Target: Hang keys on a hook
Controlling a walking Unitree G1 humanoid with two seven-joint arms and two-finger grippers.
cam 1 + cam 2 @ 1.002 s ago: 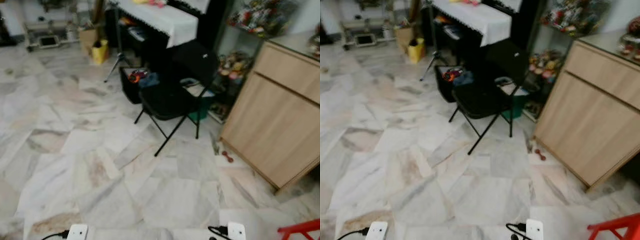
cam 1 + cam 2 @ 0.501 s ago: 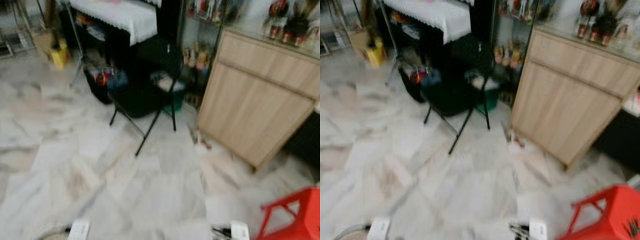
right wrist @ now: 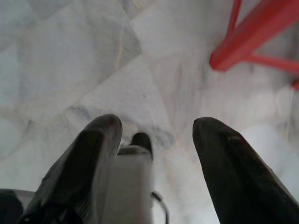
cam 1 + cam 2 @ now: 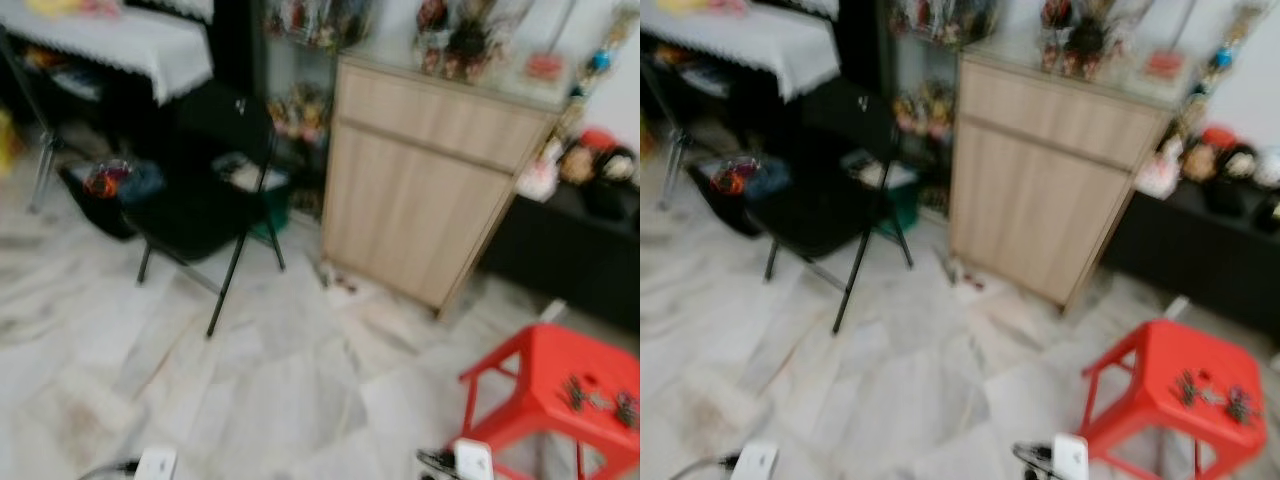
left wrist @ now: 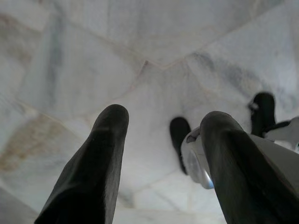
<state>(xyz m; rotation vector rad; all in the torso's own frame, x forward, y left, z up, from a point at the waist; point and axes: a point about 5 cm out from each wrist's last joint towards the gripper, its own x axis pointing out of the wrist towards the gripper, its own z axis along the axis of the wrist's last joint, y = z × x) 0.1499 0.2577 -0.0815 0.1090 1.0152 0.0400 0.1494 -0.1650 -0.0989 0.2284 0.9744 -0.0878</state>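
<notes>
Lying on the red plastic stool (image 4: 1175,395) at the near right, two small bunches of keys (image 4: 1212,392) are being shown, blurred. Both the left gripper (image 5: 161,140) and right gripper (image 3: 156,140) are being held spread, empty, over marble floor (image 4: 270,390). A wooden cabinet (image 4: 425,190) and black folding chair (image 4: 195,200) are being seen farther off.

home: marble floor (image 4: 280,380), wooden cabinet (image 4: 420,200)

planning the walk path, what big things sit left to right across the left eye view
White-clothed table → black folding chair → light wooden cabinet → red plastic stool with small dark keys lying on its seat.
</notes>
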